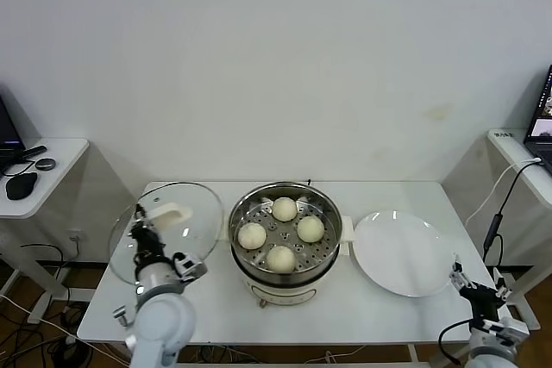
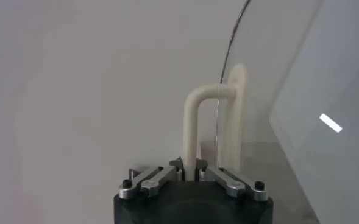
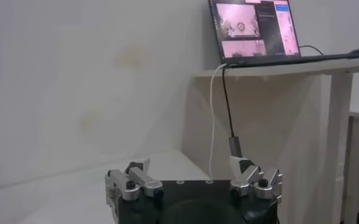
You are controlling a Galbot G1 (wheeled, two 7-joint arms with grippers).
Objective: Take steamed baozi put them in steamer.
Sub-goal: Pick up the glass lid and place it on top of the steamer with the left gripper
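White table [image 1: 379,316] carries everything but the lid, ordered here by size.

Steamer [image 1: 246,258]: large shiny steel pot on a white base, at table centre, perforated tray visible inside. Uncovered.

Glass lid [image 1: 203,208]: round, clear, with a white handle [image 1: 169,212]. It is held tilted in the air to the robot's left of the steamer, its rim just beside the pot. In the left wrist view the handle [image 2: 194,122] rises straight out of the gripper, with the glass disc [image 2: 301,91] behind it.

White plate [image 1: 401,256]: flat, round, bare, to the robot's right of the steamer, touching or nearly touching the pot's side handle.

Left gripper [image 1: 141,234]: at the lid, fingers pressed together on the white handle; left wrist view [image 2: 189,173] shows the 2 jaws pinching the handle's leg between them.

Right gripper [image 1: 473,289]: low at the table's near right corner, well apart from the plate, holding nothing. Right wrist view [image 3: 194,182] shows the jaws spread wide, with a side table and an open laptop [image 3: 255,27] beyond.

Steamed baozi: 4 cream-white buns, all on the tray inside the steamer, in a diamond. Far bun [image 1: 285,208], left bun [image 1: 252,235], right bun [image 1: 310,228], near bun [image 1: 280,258]. Each is apart from its neighbours and none is stacked.
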